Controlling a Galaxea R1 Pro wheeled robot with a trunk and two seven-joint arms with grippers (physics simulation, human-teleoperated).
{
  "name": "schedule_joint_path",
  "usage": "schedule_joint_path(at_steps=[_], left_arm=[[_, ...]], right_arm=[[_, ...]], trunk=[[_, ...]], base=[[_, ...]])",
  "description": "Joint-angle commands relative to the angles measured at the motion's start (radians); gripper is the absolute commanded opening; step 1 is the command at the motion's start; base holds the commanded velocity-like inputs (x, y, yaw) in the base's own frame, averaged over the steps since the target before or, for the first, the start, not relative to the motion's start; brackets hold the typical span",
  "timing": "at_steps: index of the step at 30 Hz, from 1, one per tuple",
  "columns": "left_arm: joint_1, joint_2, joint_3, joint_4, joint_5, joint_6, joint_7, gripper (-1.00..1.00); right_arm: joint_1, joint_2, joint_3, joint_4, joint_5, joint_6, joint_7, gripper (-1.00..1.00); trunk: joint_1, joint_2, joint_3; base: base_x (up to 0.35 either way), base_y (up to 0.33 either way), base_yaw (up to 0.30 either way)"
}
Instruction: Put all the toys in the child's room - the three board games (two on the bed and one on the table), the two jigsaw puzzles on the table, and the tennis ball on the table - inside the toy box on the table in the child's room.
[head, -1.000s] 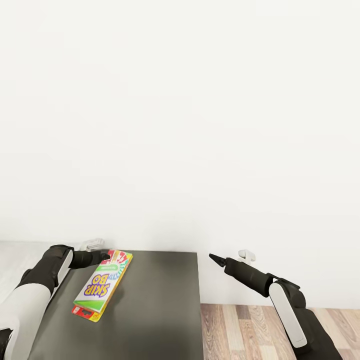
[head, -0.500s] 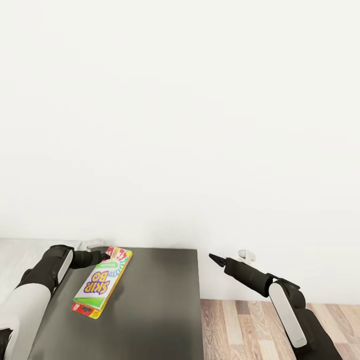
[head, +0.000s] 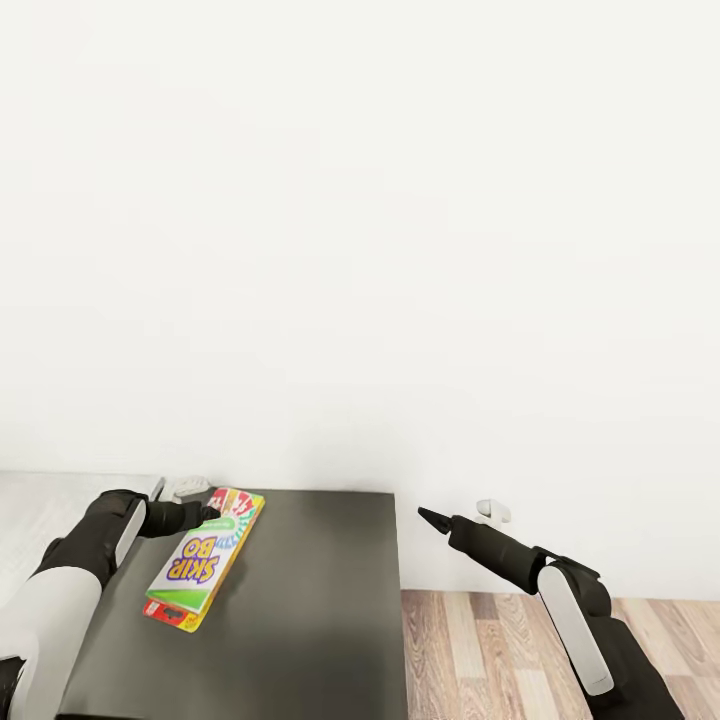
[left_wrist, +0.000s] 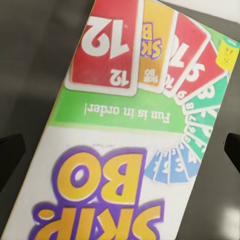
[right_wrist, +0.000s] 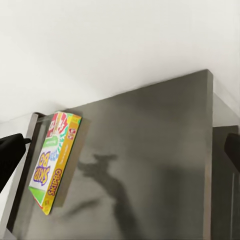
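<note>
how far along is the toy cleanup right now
Nothing looks finished from here. In hand: the Skip-Bo board game, held by the left gripper at its far end, tilted over the dark table. The right gripper is empty, out beyond the table's edge. Left: getting this game into the toy box, plus the remaining toys.

Setting read as a home interior, a plainly furnished room in a simulator render. Bare white wall (head: 360, 230) took up most of the head view, from 9 through 12 to 3 o'clock. Wood-plank floor (head: 500, 650) at 5 o'clock. Dark, flat-topped counter (head: 310, 610) stood against the wall at 6 o'clock. A colourful Skip-Bo game box (head: 198, 573) lay on it, a household plaything. Pale surface at 8 o'clock, not identifiable.
</note>
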Motion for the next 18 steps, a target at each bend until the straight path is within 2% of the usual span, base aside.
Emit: schedule_joint_path(at_steps=[1,9,18], left_arm=[[-0.001,0.000,0.005,-0.001,-0.010,0.004,-0.008,1.00],[-0.001,0.000,0.005,-0.001,-0.011,0.004,0.000,1.00],[-0.001,-0.003,0.007,-0.001,-0.061,0.003,0.006,1.00]], right_arm=[[-0.001,0.000,-0.002,-0.001,-0.001,0.006,0.003,1.00],[-0.001,-0.001,-0.002,-0.001,-0.001,0.007,0.003,1.00],[-0.001,-0.001,-0.002,-0.001,-0.001,0.007,0.003,1.00]], trunk=[[0.001,-0.002,-0.004],[0.001,-0.002,-0.017],[0.001,-0.002,-0.032]], base=[[0.000,0.000,0.000],[0.000,0.000,0.000],[0.000,0.000,0.000]])
